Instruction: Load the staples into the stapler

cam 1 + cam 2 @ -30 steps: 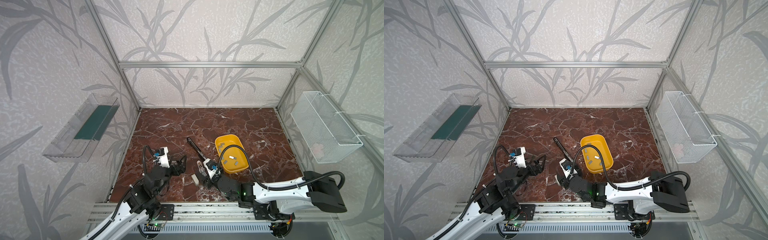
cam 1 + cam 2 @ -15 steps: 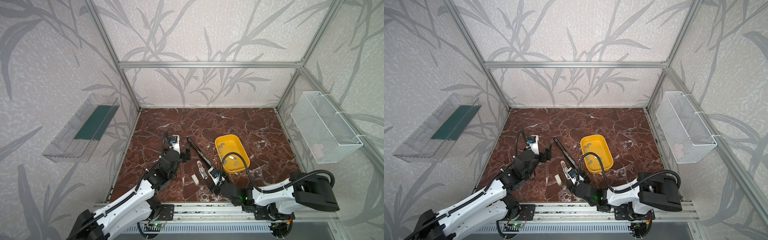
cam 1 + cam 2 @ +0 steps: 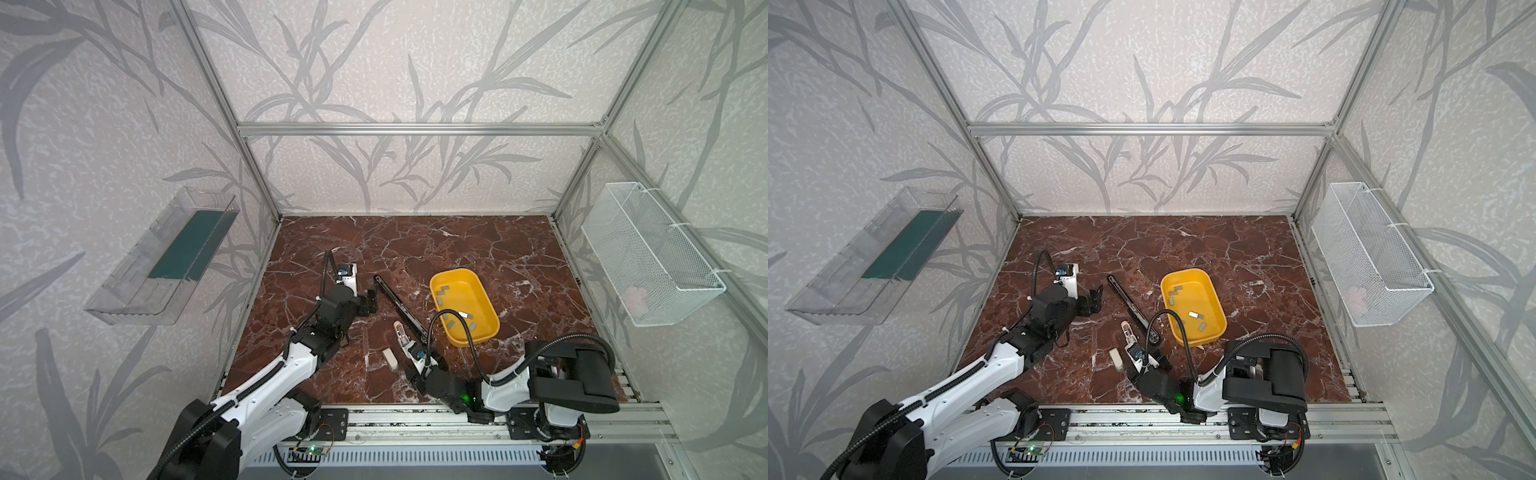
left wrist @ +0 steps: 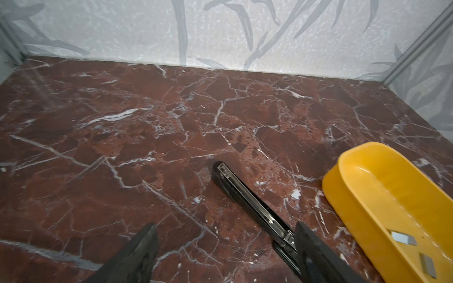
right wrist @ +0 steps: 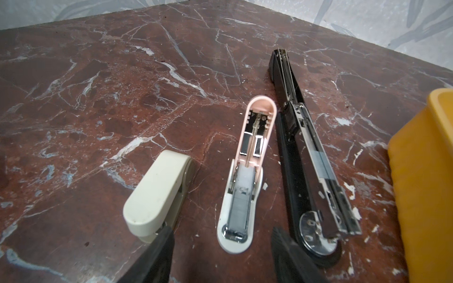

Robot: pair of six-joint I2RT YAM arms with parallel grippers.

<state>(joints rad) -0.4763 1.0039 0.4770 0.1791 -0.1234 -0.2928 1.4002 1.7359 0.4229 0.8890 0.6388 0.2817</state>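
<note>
Several grey staples (image 3: pixel 457 316) (image 4: pixel 399 237) lie in a yellow tray (image 3: pixel 453 272) (image 3: pixel 1183 274). A long black stapler (image 3: pixel 399 305) (image 5: pixel 308 156) lies folded open flat beside it. A pink and white mini stapler (image 3: pixel 400 332) (image 5: pixel 245 186) lies open, with a grey strip showing in its channel. My right gripper (image 5: pixel 221 235) (image 3: pixel 409 349) is open, its fingers either side of that stapler's near end without touching it. My left gripper (image 3: pixel 371 303) (image 4: pixel 225 235) is open over bare marble, one finger (image 4: pixel 308 242) close beside the black stapler (image 4: pixel 250 203).
A closed cream mini stapler (image 3: pixel 390 359) (image 5: pixel 157 196) sits just left of the pink one, close to one right finger (image 5: pixel 161 247). A clear bin (image 3: pixel 162 257) hangs on the left wall and a wire basket (image 3: pixel 648 257) on the right wall.
My left arm has reached forward, bringing its gripper beside the black stapler. My right gripper has come down low over the table, and its jaws have narrowed.
</note>
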